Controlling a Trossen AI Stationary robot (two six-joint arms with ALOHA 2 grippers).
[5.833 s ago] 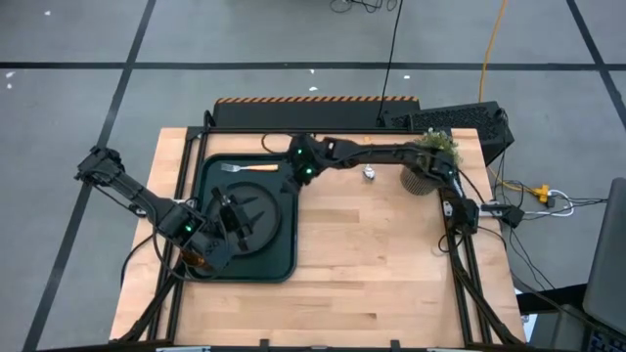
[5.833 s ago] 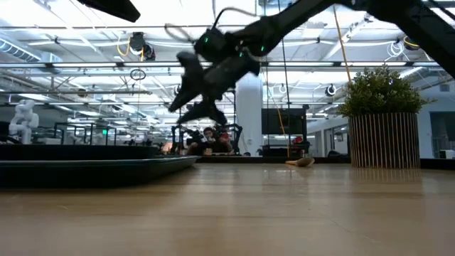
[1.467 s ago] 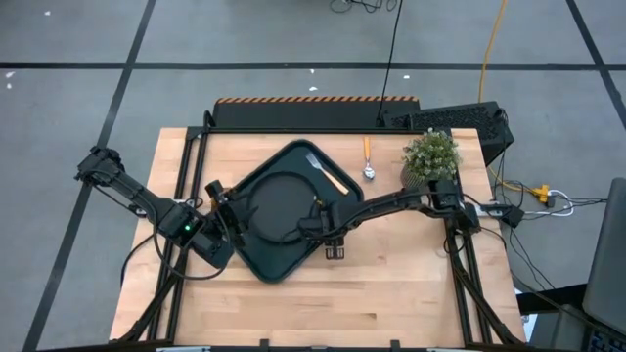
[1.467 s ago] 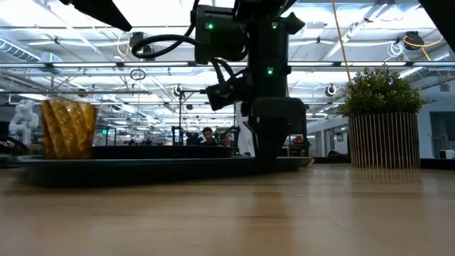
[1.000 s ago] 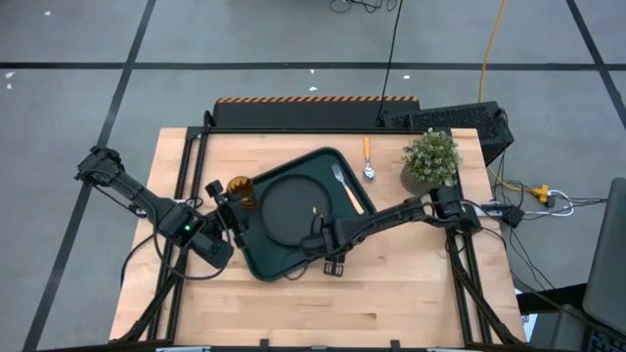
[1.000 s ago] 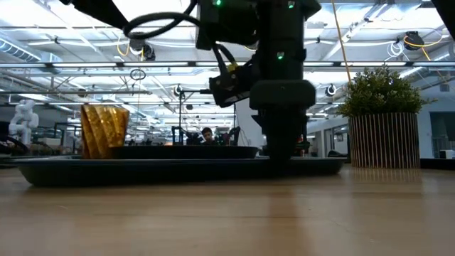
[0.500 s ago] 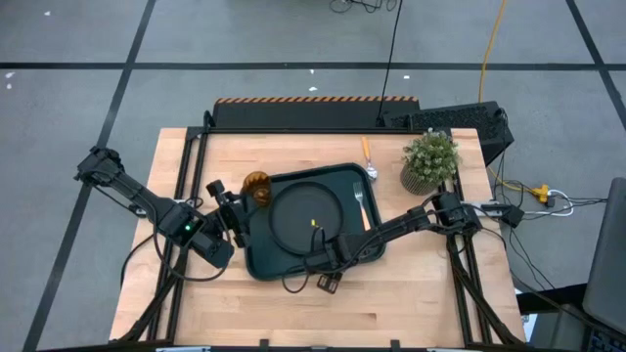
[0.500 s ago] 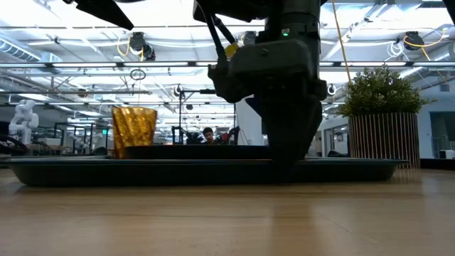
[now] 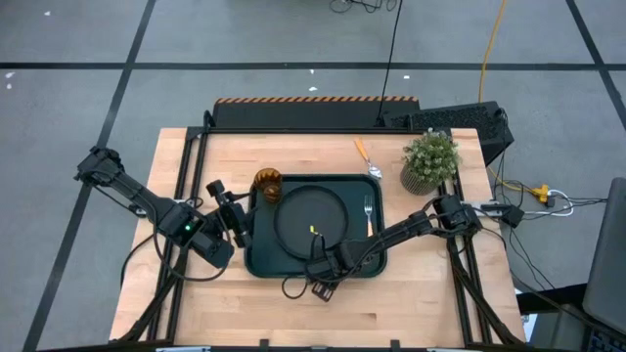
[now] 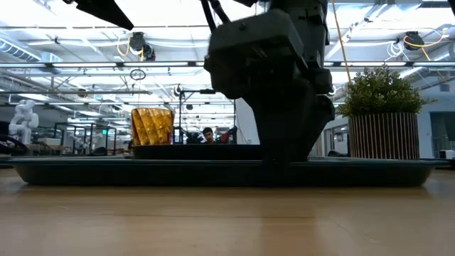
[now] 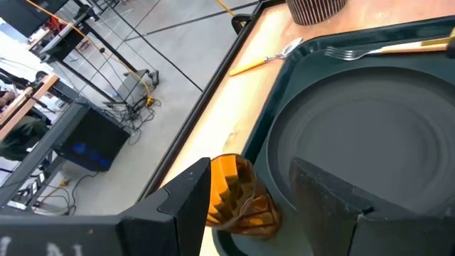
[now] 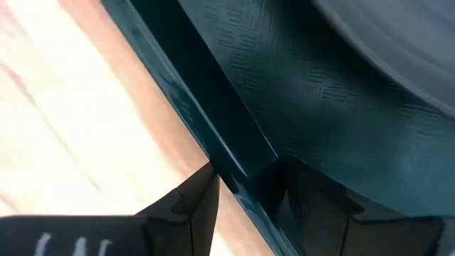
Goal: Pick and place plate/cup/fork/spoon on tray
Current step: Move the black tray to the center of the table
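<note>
On the table, the tray (image 9: 376, 256) has swung square since before.

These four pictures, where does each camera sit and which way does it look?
High view: above the table, straight down; tray, both arms.
Low view: at tabletop height, looking level across; cup, the right arm's bulk.
Left wrist view: on the left arm, looking past its fingers at plate, fork, spoon.
Right wrist view: on the right arm; right tool clamps the tray's rim.
Shared: every view shows the tray.
</note>
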